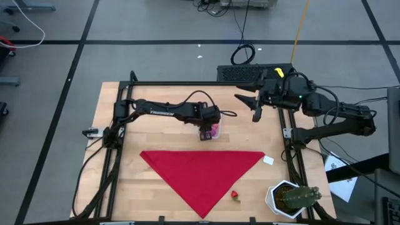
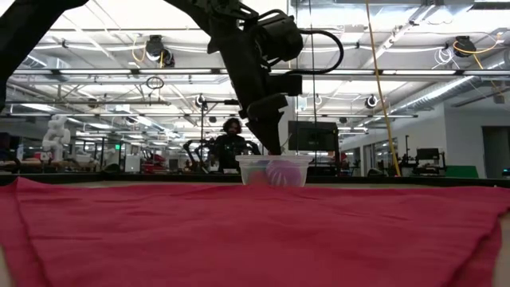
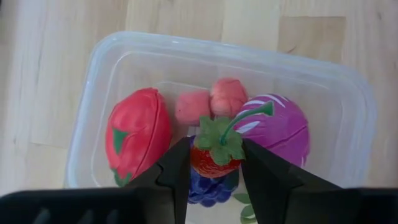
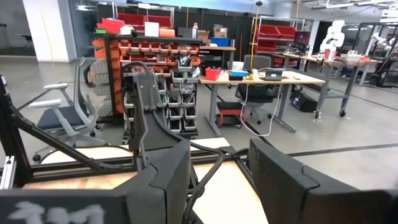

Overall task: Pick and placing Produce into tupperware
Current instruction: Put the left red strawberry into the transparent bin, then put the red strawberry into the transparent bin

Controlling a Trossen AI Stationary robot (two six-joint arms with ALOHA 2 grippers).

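The clear tupperware (image 3: 217,46) stands on the wooden table behind the red cloth; it also shows in the high view (image 1: 215,127) and the low view (image 2: 296,171). In it lie a red fruit (image 3: 138,134), two pinkish pieces (image 3: 211,102), a magenta vegetable (image 3: 280,127) and purple grapes (image 3: 208,190). My left gripper (image 3: 214,165) is right above the tub, pointing down, shut on a small red strawberry (image 3: 214,160) with a green leafy top. My right gripper (image 1: 255,106) is open and empty, raised at the table's far right. Another small red produce piece (image 1: 235,195) lies on the table near the cloth's front tip. My left gripper pinches the strawberry's red body (image 3: 202,163) between its two fingers, one on each side, just under the green leaves. The fingers come from above, pointing down into the tub. The strawberry sits leaves up, over the grapes; whether it rests on them I cannot tell.
A red triangular cloth (image 1: 203,175) covers the table's middle and front. A potted cactus in a white pot (image 1: 290,199) stands at the front right corner. A small white piece (image 1: 268,160) lies by the cloth's right corner. A person (image 2: 231,139) shows beyond the table.
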